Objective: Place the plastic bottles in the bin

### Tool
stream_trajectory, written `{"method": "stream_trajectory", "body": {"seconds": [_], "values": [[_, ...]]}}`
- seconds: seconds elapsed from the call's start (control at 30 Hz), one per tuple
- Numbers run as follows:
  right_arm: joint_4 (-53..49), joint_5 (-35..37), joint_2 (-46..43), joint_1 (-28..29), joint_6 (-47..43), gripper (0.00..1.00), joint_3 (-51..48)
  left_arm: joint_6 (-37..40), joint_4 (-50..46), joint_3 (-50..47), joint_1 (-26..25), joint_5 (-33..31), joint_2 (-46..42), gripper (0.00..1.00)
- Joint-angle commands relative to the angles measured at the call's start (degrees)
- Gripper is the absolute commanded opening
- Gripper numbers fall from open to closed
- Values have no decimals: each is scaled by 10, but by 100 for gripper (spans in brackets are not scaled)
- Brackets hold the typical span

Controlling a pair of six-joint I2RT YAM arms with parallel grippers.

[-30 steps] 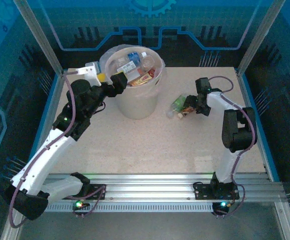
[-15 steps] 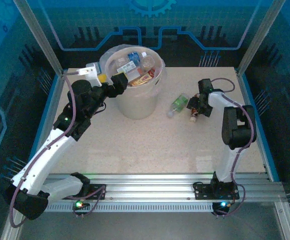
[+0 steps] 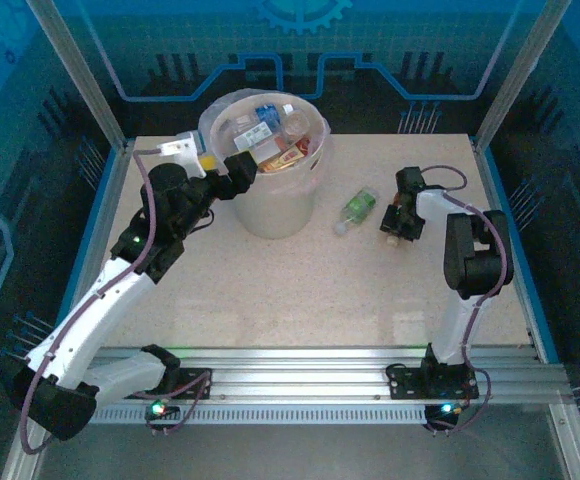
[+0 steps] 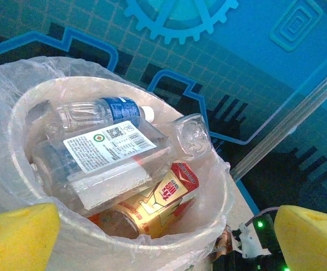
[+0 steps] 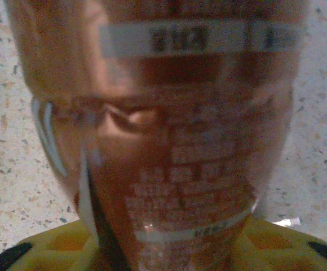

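at my right tool (image 3: 395, 222), low over the counter (image 3: 300, 300), a copper-labelled bottle (image 5: 163, 141) is pinched between the tool's pads (image 5: 48, 248), which are pressed together on its crumpled body. just to that tool's left, apart from it, a green-labelled bottle (image 3: 356, 207) lies on its side on the counter. my left tool (image 3: 236, 172) hangs at the near rim of the bin (image 3: 270, 215), its yellow fingers (image 4: 17, 237) spread wide with nothing between them.

as i judge it, most of the job is done. the bin holds a heap of bottles, and i count two outside it: the pinched one and the green one. what is left is to carry those two across.

the overhead view gives the layout, with the bin just beyond the left tool and both stray bottles by the right tool. the left wrist view looks down into the bin: a clear bottle with a blue label (image 4: 104, 110), a flat bottle with a white label (image 4: 110, 149), and a red and orange bottle (image 4: 166, 195) beneath. the right wrist view shows the grip close up, the label print blurred.
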Motion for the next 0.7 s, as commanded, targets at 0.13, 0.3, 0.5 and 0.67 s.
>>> {"method": "stream_trajectory", "body": {"seconds": [0.13, 0.3, 0.5, 0.67], "values": [[0, -13, -27, -7, -16, 33, -28, -30, 12, -10, -3, 10, -5, 99], [-6, -9, -92, -7, -27, 25, -46, -39, 15, -4, -3, 32, 6, 99], [-21, -13, -189, -6, -37, 14, -62, -47, 24, -3, -3, 51, 14, 99], [-27, -28, -269, 8, -51, 11, -72, -52, 36, -2, -4, 70, 20, 99]]}}
